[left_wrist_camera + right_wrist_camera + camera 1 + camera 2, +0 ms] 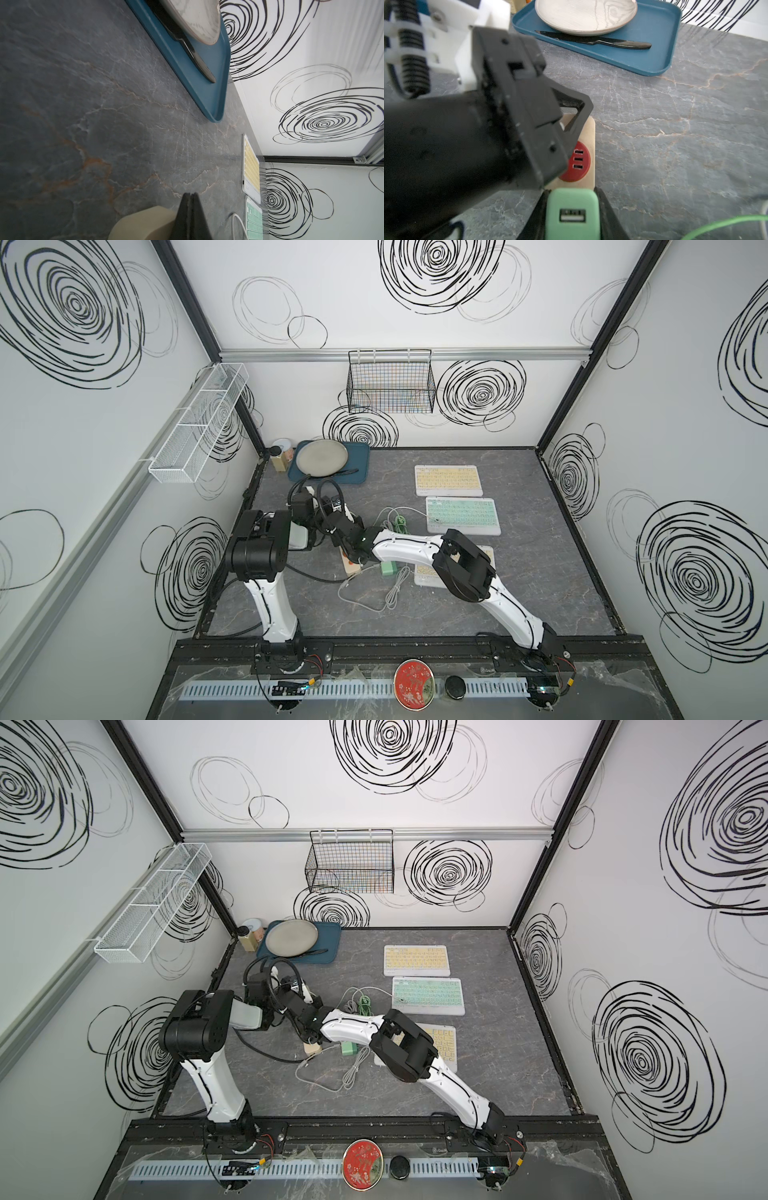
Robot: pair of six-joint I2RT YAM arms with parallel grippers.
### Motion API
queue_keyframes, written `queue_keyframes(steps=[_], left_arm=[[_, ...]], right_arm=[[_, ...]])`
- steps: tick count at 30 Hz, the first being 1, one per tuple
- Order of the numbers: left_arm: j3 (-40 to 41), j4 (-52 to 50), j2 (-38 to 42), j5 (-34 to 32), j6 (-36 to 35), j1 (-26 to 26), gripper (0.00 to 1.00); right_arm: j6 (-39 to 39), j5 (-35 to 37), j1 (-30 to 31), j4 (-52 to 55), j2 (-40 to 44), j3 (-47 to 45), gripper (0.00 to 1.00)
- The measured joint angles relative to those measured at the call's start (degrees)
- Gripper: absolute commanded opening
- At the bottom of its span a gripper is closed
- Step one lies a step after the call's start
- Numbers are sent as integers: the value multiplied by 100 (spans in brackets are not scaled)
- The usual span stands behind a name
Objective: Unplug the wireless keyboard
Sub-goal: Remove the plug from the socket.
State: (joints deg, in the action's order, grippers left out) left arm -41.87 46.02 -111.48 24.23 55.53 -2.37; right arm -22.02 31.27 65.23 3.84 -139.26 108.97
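wireless keyboard with mint keys [463, 516] lies flat toward the right of the desk [540, 593], a white cable [415, 510] reaching its left edge. it sits between a far yellow keyboard [448, 481] and a near yellow keyboard [424, 574] that is partly under the right arm. the right end effector [571, 194] grips a green usb adapter [572, 216] just beside the end of a beige power strip [589, 133]. the left end effector [191, 196], clenched on nothing, has its tips on the strip. a blue tray [672, 41] at the back holds a plate [585, 14] and a black knife [602, 41].
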Motion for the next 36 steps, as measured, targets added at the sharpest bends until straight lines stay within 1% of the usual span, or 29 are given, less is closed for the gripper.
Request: queue_keyframes(steps=[2, 7, 14, 17, 21, 29, 32, 36], left_arm=[[2, -2, -7, -17, 4, -7, 4], [9, 28, -20, -42, 7, -4, 4], [24, 61, -22, -48, 52, -4, 3], [26, 66, -24, -44, 81, -4, 3], [39, 94, -26, -33, 94, -4, 3], [52, 173, -50, -15, 105, -4, 3], [52, 181, -55, -15, 105, -7, 3], [52, 210, -72, -11, 107, -11, 2]], right_arm=[[-120, -173, -33, 26, 0, 0, 0], [-632, -857, -249, 76, 44, -2, 0], [-1008, -1272, -378, 529, 37, 280, 0], [-1051, -1320, -402, 745, -20, 452, 0], [-1043, -1163, -352, 1045, -162, 772, 0], [-636, -63, -9, 1410, -673, 1515, 0], [-514, 186, 39, 1412, -748, 1596, 0], [-452, 293, 44, 1390, -750, 1589, 0]])
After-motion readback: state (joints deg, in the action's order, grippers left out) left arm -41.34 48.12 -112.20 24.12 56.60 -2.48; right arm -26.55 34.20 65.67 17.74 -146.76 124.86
